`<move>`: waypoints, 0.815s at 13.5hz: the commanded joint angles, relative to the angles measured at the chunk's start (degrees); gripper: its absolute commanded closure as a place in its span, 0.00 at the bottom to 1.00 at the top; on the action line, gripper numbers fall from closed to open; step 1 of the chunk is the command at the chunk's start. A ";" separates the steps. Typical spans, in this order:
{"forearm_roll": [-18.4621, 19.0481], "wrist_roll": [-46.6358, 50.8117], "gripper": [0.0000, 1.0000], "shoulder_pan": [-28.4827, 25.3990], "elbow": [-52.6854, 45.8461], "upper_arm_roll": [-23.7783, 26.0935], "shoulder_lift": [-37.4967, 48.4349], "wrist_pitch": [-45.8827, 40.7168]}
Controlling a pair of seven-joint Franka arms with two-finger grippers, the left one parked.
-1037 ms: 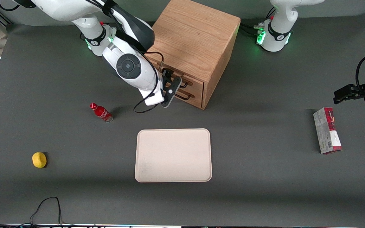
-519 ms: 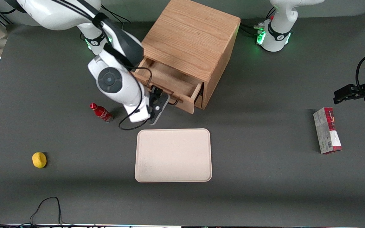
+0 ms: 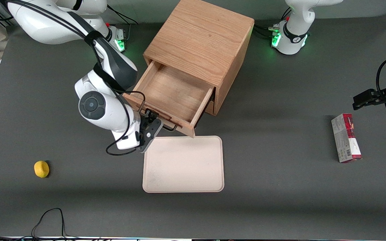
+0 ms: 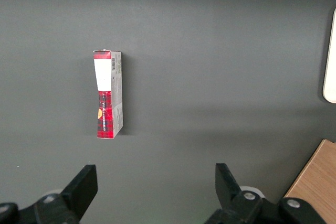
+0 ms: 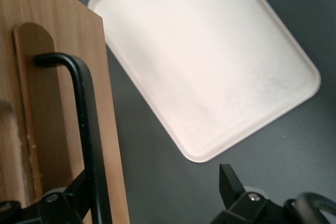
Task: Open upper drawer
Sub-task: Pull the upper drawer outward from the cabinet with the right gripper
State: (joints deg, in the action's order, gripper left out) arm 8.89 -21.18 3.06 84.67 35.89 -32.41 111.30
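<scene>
The upper drawer [image 3: 171, 93] of the oak cabinet [image 3: 201, 40] stands pulled far out, and its wood-lined tray is empty. Its thin black bar handle [image 3: 169, 127] is on the drawer front, nearest the front camera. My right gripper [image 3: 150, 126] is at that handle. In the right wrist view the gripper [image 5: 155, 178] is open with its fingers wide apart. The handle [image 5: 86, 129] runs just inside one finger [image 5: 79, 190], against the drawer front [image 5: 58, 77]. The other finger [image 5: 230, 181] hangs over bare table. The lower drawer is hidden under the open one.
A cream tray [image 3: 183, 164] lies flat just in front of the open drawer, also in the right wrist view [image 5: 210, 61]. A yellow lemon [image 3: 41, 168] lies toward the working arm's end. A red-and-white box [image 3: 346, 138] lies toward the parked arm's end, also in the left wrist view [image 4: 108, 94].
The upper drawer went from shut to wide open as my gripper drew its handle toward the front camera. The arm now hides the small red bottle.
</scene>
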 commanded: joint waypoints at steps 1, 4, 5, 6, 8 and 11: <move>1.39 -1.15 0.00 -0.43 -4.68 -1.43 -2.47 -1.61; 4.37 -1.06 0.00 -0.34 -5.74 -1.43 -2.83 -1.61; 5.60 -1.06 0.00 -0.34 -6.96 -1.43 -2.92 -1.61; 6.40 -1.14 0.00 -0.34 -8.11 -1.43 -2.92 -1.61; 6.67 -1.14 0.00 -0.34 -9.17 -1.43 -3.09 -1.61; 6.49 -0.80 0.00 0.54 -10.23 -1.70 -0.21 -1.61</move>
State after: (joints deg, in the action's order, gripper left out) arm 14.34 -21.28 3.15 76.86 34.32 -34.10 110.49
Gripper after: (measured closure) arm 0.000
